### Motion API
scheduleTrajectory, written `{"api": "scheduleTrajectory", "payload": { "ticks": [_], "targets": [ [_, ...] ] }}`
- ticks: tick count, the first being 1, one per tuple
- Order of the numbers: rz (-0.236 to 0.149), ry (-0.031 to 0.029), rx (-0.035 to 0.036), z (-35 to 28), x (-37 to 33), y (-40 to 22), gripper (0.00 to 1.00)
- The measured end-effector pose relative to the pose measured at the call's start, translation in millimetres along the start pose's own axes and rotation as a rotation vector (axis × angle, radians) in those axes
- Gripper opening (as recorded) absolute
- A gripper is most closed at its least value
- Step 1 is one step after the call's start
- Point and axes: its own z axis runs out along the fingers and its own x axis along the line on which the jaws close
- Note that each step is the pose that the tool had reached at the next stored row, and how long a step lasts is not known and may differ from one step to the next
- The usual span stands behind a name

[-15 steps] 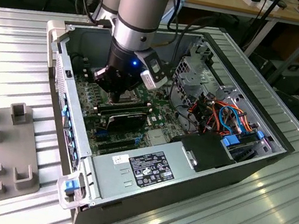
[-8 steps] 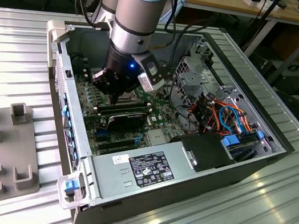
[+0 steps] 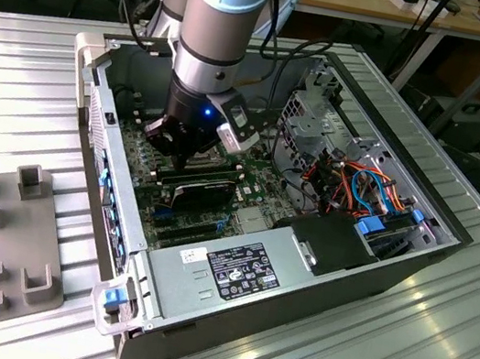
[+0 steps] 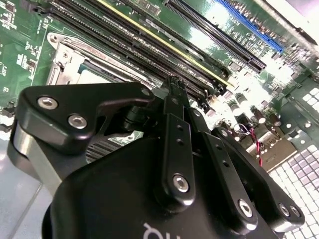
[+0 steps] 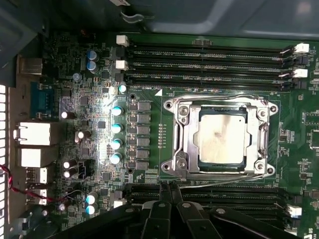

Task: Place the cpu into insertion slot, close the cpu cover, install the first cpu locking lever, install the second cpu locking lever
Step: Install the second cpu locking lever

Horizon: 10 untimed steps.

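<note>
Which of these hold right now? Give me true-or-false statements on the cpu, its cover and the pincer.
1. The cpu sits in the insertion slot. True.
2. The cpu cover stands open. False: it lies flat, framing the chip.
3. The pincer holds the cpu. False: it is beside the socket, at the memory slots side.
4. Memory slots run along two opposite sides of the socket. True.
</note>
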Motion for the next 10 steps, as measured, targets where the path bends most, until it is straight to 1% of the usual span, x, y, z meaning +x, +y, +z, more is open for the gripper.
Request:
{"api": "scheduleTrajectory", "payload": {
  "ticks": [3, 5, 10],
  "targets": [
    [0.000, -0.0001, -0.0001, 1.6, 0.8, 3.9, 0.11],
    [0.000, -0.0002, -0.0002, 4.1, 1.4, 6.4, 0.11],
    [0.000, 0.0001, 0.0001, 7.0, 2.1, 7.7, 0.11]
  ]
}}
